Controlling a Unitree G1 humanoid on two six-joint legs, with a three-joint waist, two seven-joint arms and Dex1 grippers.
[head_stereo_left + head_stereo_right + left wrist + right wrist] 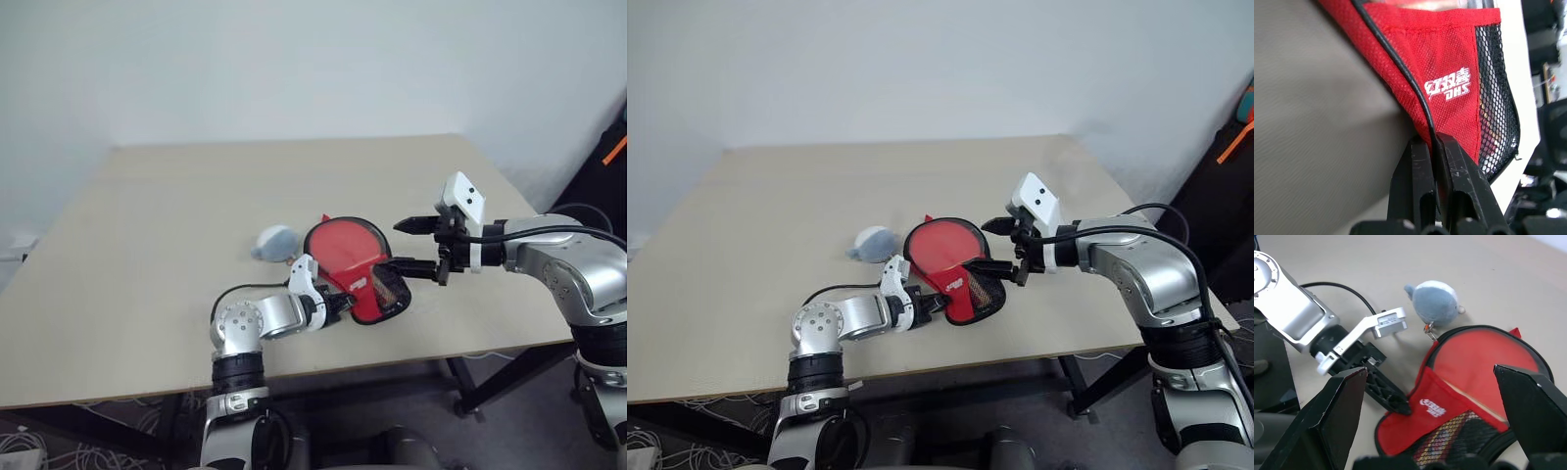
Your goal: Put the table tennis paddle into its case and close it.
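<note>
The case [355, 269] lies on the surface [147, 255] between the two arms, its long axis running from the round head on the far side to the narrow handle end — with the black mesh pocket — on the near side. The table tennis paddle [1484, 357] appears to sit already inside it: its red face shows in the round part where the top half stops short, so the pouch is not yet shut.

The left claw [933, 305] is the nearer one. It is closed, pinching the black-edged rim of the case at the narrow end, on the robot's left side of the pouch. The right claw [419, 245] hovers well above the opposite edge with its jaws spread wide and empty, pointing across toward the left arm; the case lies below and just ahead of it.

With the left pinning the handle end, closing likely falls to the right claw.

A small grey-and-white plush [1436, 302] rests just left of the case's head.
</note>
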